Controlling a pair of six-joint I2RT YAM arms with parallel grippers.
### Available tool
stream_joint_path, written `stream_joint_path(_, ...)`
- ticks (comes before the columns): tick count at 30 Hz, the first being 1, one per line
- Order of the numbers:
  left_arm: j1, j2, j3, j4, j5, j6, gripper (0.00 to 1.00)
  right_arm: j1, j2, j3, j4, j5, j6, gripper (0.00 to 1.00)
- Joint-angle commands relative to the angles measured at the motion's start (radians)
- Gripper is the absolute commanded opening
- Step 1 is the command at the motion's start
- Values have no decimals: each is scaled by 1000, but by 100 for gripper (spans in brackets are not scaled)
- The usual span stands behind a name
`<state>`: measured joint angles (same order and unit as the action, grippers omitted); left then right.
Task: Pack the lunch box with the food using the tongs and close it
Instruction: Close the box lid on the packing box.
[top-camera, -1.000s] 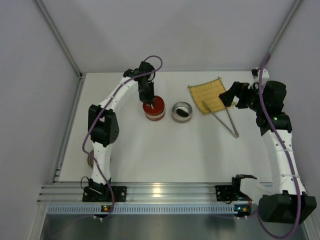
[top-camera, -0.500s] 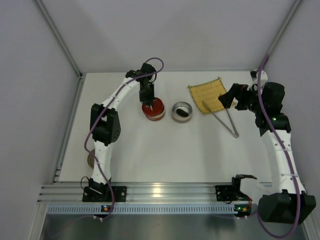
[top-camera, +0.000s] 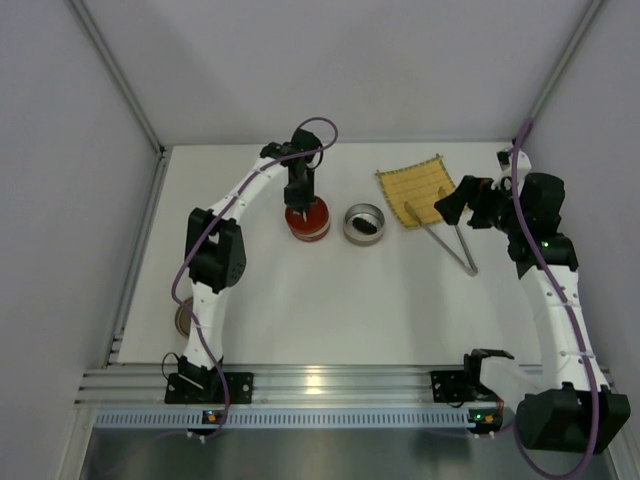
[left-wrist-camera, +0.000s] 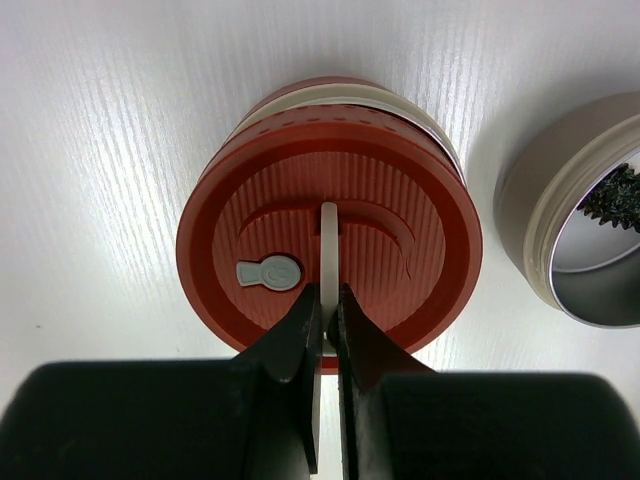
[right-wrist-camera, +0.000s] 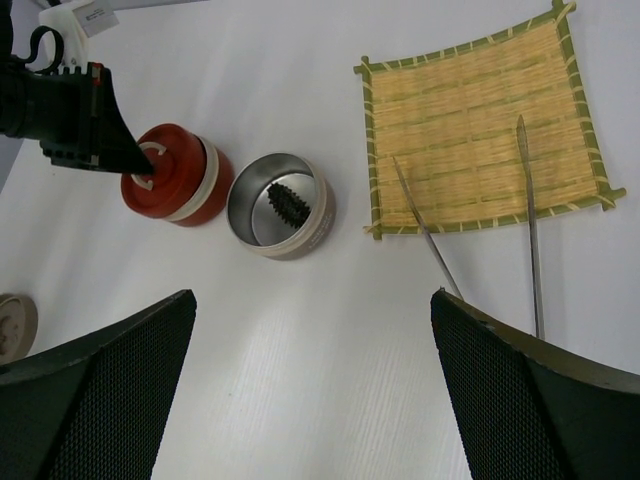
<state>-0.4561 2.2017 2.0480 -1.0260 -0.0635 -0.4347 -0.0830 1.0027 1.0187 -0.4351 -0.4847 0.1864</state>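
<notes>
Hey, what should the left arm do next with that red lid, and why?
Probably open the left gripper and lift off: it pinches the white handle of the round red ribbed lid, which looks seated on the cream container, while the steel tin stands uncovered.

Left arm is stretched far forward, wrist turned down over the red lid. Left gripper is closed, fingers pinched on the lid's white centre rib. Right arm is raised well right of the lid. Right gripper is spread wide and empty.
</notes>
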Motion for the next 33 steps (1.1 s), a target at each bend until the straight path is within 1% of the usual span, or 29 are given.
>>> stream_joint_path(1,-9,1,55,-13,-29,13,0,-21,-26,4,30,-20,5,99)
stream_joint_path(14,-15,29,67,-17,-19,22,0,-27,-22,-2,36,-32,18,99)
stream_joint_path(20,-21,33,63,-25,-39,31,0,-37,-16,-5,42,-43,30,99)
stream_joint_path(26,-19,35,63,-23,-24,33,0,-47,-10,-11,48,-58,38,99)
stream_joint_path(33,-30,30,64,-32,-36,88,0,-51,-10,-12,47,-72,35,99)
